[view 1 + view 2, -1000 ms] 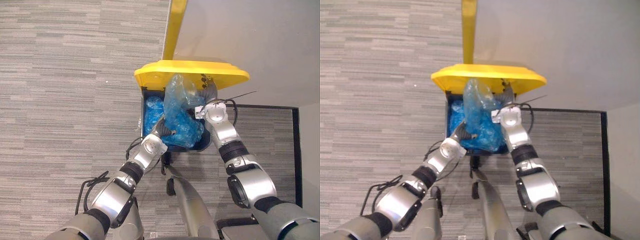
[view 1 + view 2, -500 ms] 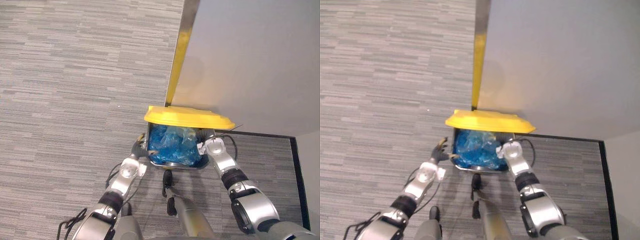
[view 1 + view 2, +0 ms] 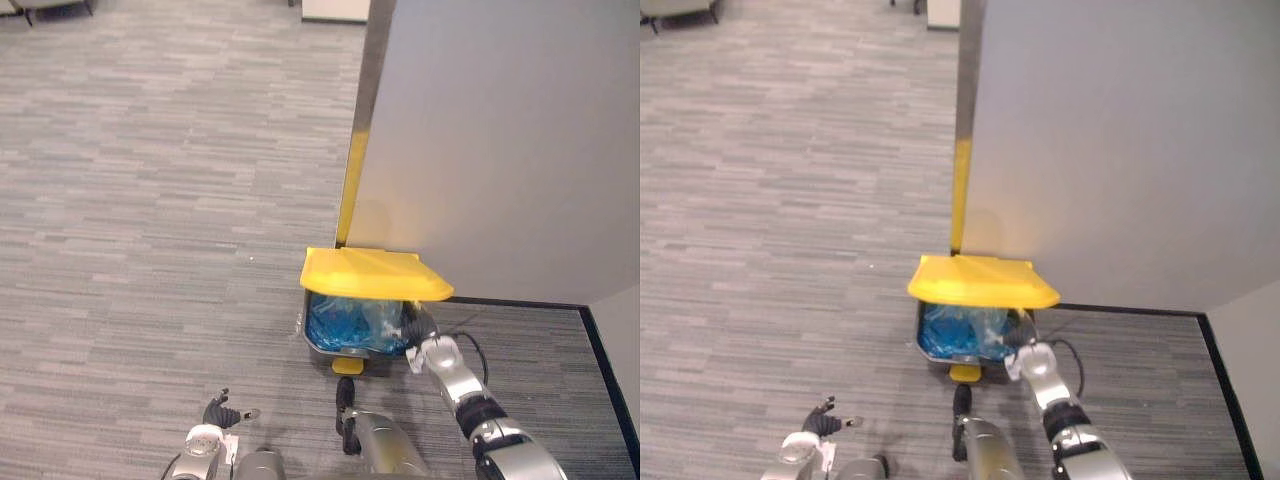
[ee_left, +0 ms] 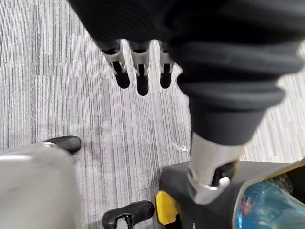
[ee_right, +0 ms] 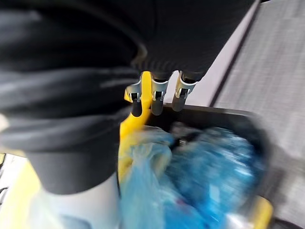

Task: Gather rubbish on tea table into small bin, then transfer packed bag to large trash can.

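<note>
The large trash can (image 3: 318,347) has a dark body and a raised yellow lid (image 3: 372,273). It stands on grey carpet against a wall. The blue packed bag (image 3: 348,324) lies inside it, below the lid. My right hand (image 3: 424,346) hovers at the can's right rim, fingers (image 5: 157,98) straight over the blue bag (image 5: 209,162), holding nothing. My left hand (image 3: 222,413) is well left of the can, low over the carpet. Its fingers (image 4: 138,71) are straight and empty, with the can (image 4: 209,191) beside the thumb.
A grey wall panel (image 3: 490,140) with a yellow edge strip (image 3: 350,190) rises right behind the can. A yellow foot pedal (image 3: 348,366) sticks out at the can's front. A black floor strip (image 3: 603,350) runs on the right. Open carpet (image 3: 150,200) lies to the left.
The camera has lifted and pulled back. The blue bag has dropped into the can. My left hand has let go and withdrawn from the can; my right hand stays at the rim.
</note>
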